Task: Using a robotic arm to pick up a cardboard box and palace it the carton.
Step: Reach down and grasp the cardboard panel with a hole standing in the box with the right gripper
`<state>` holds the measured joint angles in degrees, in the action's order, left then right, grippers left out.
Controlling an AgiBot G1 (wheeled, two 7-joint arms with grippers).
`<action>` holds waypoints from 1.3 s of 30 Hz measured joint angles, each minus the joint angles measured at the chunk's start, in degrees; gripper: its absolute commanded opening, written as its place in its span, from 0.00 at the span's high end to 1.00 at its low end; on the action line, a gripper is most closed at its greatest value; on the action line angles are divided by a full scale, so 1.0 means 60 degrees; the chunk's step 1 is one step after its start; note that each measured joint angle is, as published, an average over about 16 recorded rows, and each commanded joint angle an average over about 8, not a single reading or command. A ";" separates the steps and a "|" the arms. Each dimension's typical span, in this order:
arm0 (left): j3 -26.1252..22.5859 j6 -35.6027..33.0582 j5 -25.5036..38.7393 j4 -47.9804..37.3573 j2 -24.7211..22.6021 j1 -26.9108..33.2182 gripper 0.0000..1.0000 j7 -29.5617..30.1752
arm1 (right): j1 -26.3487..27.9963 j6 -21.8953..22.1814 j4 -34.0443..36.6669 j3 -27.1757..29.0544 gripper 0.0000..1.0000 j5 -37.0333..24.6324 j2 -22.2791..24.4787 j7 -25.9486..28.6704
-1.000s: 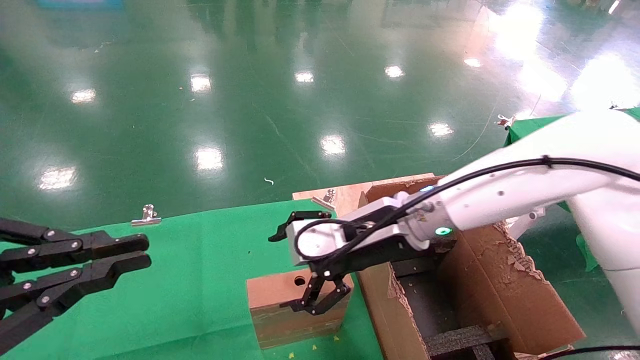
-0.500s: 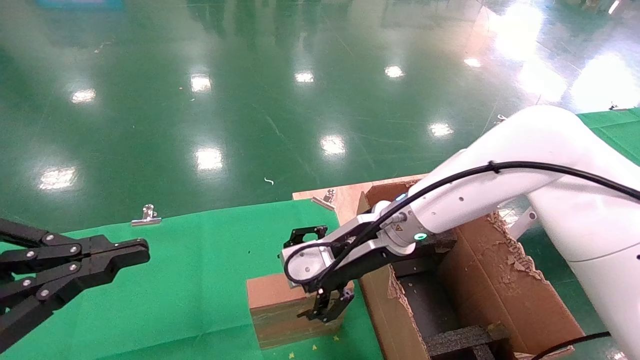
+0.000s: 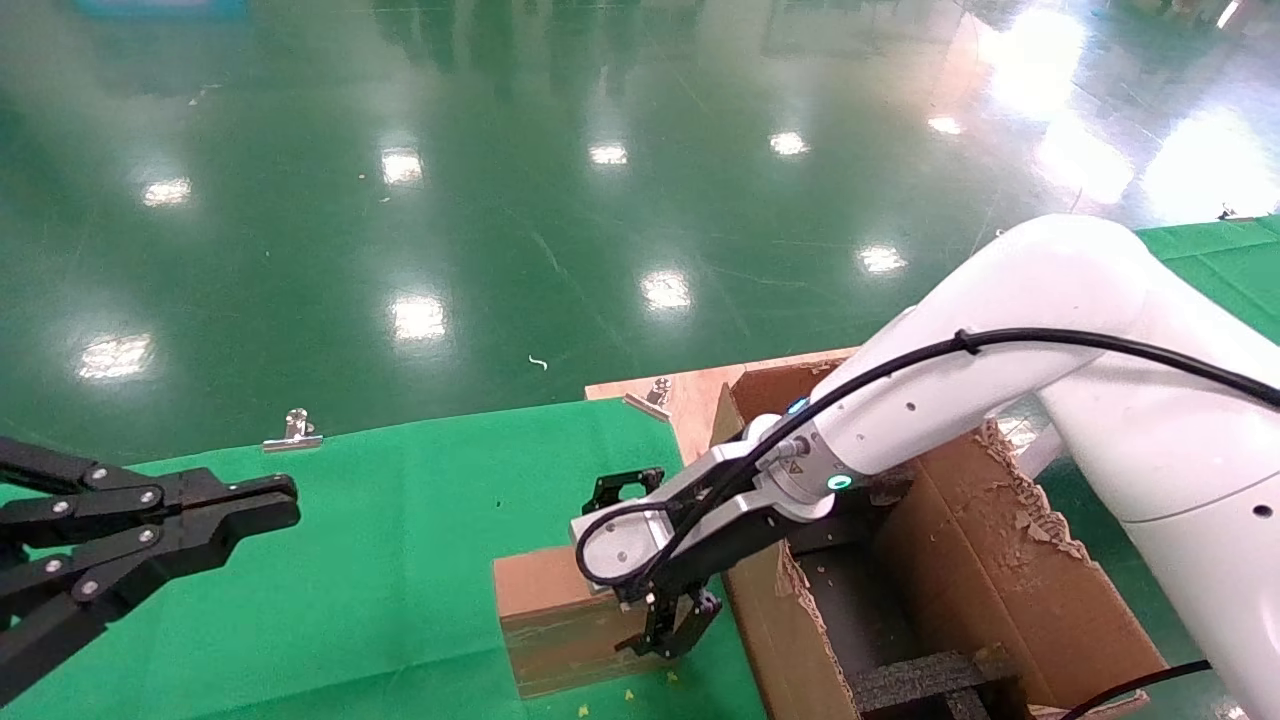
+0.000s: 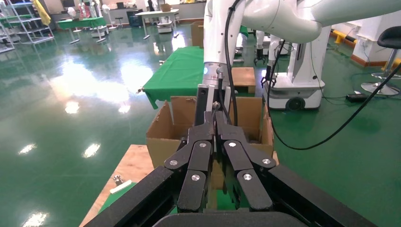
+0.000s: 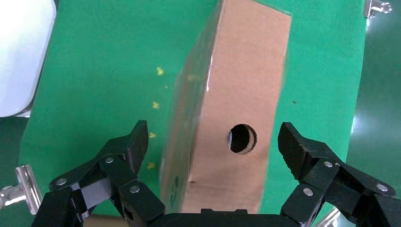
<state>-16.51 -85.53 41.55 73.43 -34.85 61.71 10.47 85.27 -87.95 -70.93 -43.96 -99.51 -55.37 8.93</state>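
Two fingers of the right hand (image 5: 213,156) are spread wide astride the cardboard box (image 5: 236,113), which stands on edge on the green tabletop (image 3: 380,560) just beside the carton (image 3: 960,590). If the squeeze lands off-centre, the box could be tipped. Its long axis is run parallel to the tabletop's far edge, with the holed face turned up. The left hand (image 3: 270,505) is parked at the left, pinched closed

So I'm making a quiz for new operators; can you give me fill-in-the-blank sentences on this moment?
1. The right tool straddles the small brown cardboard box with its fingers ____.
2. The box's top face has a round ____.
3. The box stands on a ____ cloth.
4. The left tool is ____, parked away from the large torn brown carton.

Missing words: open; hole; green; shut
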 measured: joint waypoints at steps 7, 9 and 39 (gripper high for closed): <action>-0.0001 0.0002 -0.0001 -0.0001 0.0001 -0.0001 0.00 -0.0001 | -0.0001 -0.0037 0.0037 -0.0017 1.00 0.0034 -0.0006 0.0040; -0.0001 0.0003 -0.0001 -0.0001 0.0001 -0.0001 0.00 -0.0001 | -0.0005 -0.0035 0.0033 -0.0012 1.00 0.0036 -0.0004 0.0034; 0.0000 0.0001 -0.0002 -0.0003 0.0001 0.0000 0.00 -0.0001 | 0.0056 -0.0028 0.0056 0.0060 1.00 0.0113 0.0015 -0.0047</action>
<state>-16.51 -85.53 41.54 73.42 -34.84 61.71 10.46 85.61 -88.12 -70.59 -43.60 -98.83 -55.28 8.65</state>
